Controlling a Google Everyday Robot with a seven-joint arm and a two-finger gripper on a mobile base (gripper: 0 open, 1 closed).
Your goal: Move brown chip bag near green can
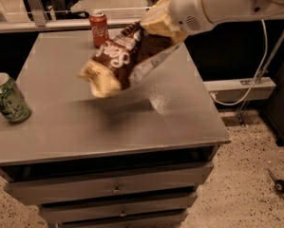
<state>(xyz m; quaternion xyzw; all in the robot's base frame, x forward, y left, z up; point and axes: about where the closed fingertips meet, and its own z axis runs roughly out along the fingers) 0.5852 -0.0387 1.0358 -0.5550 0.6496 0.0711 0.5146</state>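
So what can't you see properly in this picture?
All in the camera view:
- The pincer, up over the far right of the table: mostly covered by the pale top end of the chip bag.
- The chip bag's writing: blurred and creased, only partly readable.
- The print on the green can: too small to read.
- The robot arm: cut off by the top edge.
- The lowest drawer: cut off by the bottom edge.

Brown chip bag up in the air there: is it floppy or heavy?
Probably floppy: the brown chip bag droops slantwise from the gripper pinching its upper end above the table. Likely light for its size, since it looks puffy. Its shiny wrapper may be slippery.
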